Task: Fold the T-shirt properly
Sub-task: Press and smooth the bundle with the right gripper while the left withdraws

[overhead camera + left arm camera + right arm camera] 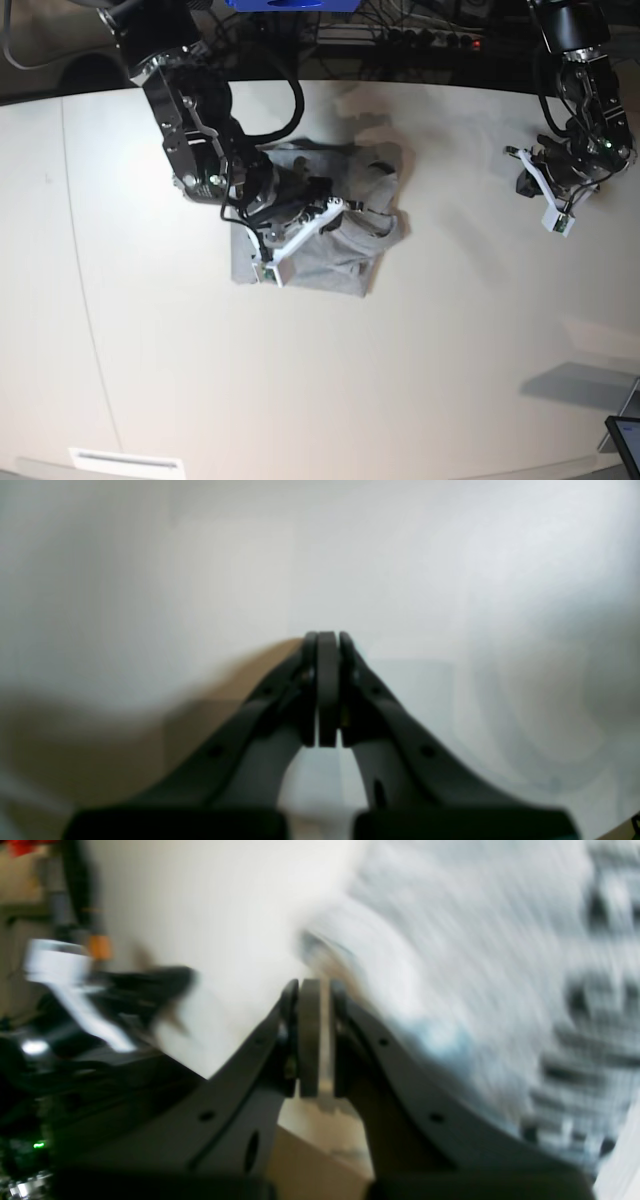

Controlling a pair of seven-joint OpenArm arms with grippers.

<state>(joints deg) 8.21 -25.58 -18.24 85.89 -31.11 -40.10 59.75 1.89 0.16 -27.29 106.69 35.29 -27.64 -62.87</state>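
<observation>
The grey T-shirt (345, 250) lies bunched in a rumpled heap in the middle of the white table (450, 330). My right gripper (318, 188) is raised in the air over the heap. In the right wrist view its jaws (317, 990) are nearly shut with nothing between them, above the T-shirt (475, 965), which blurs off to the right with black lettering showing. My left gripper (527, 182) hangs over bare table at the far right, well apart from the shirt. In the left wrist view it (327, 640) is shut with nothing between its pads.
Cables and a power strip (430, 35) run along the table's back edge. A dark tablet corner (625, 440) pokes in at the lower right. A white label (125, 461) sits at the front left edge.
</observation>
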